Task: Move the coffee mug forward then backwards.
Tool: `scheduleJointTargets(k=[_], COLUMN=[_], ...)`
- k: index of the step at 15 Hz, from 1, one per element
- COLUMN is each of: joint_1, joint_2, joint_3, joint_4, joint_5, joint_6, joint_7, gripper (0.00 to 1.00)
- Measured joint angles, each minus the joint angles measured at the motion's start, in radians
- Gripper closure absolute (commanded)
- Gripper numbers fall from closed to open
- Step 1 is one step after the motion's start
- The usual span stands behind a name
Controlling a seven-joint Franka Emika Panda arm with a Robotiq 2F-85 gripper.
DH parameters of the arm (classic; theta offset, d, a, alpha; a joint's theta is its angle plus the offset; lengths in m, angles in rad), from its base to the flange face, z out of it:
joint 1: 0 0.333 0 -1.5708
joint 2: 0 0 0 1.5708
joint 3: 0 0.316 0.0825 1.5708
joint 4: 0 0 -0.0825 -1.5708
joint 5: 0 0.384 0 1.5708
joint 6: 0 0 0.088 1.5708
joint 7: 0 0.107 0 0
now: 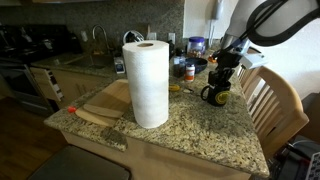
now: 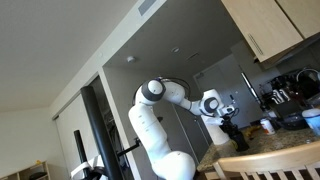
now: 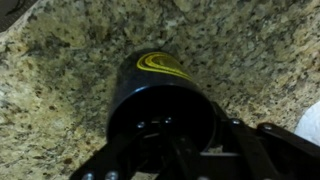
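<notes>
While the white arm (image 2: 165,95) reaches down over the speckled granite counter (image 1: 190,125), the pincer (image 1: 219,80) sits directly on top of the coffee mug (image 1: 214,96), which stands upright just beneath it; the mug's base appears to rest on the stone. In the wrist view the mug (image 3: 160,95) fills the middle of the picture, right in front of the pincer (image 3: 165,135), with its yellow round emblem (image 3: 163,64) on the side turned away from the pincer; granite (image 3: 60,60) shows on every side but the near one, which the dark fingers cover. The dark fingers merge with the black rim, but the jaws stand partly open; I cannot tell whether they truly grip the mug. In an exterior view a tall paper-towel roll (image 1: 150,85) stands well apart from the pincer, toward the middle of the counter; a wooden cutting board (image 1: 105,100) lies beyond the roll, farther still from the pincer; a clear jar with a blue lid (image 1: 196,46) stands behind the pincer, well apart from it; a wooden chair (image 1: 275,100) stands on the pincer's other side, off the counter's edge. In an exterior view the pincer (image 2: 228,128) points downward, too small and dark to show its jaws.
</notes>
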State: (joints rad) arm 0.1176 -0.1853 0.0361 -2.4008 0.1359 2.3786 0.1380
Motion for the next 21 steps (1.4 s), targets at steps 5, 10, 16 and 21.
scheduleJointTargets(k=[5,10,16,21], joint_1=[-0.019,-0.021,-0.021,-0.018], joint_2=[0.000,-0.021,-0.045,-0.012], joint_3=[-0.005,-0.001,0.002,0.000], joint_4=[0.010,0.026,0.027,0.059], joint_5=[0.000,-0.029,-0.037,0.029], joint_6=[-0.016,0.019,0.020,-0.132], joint_7=[0.001,0.022,0.032,-0.060], gripper=[0.00,0.00,0.00,0.00])
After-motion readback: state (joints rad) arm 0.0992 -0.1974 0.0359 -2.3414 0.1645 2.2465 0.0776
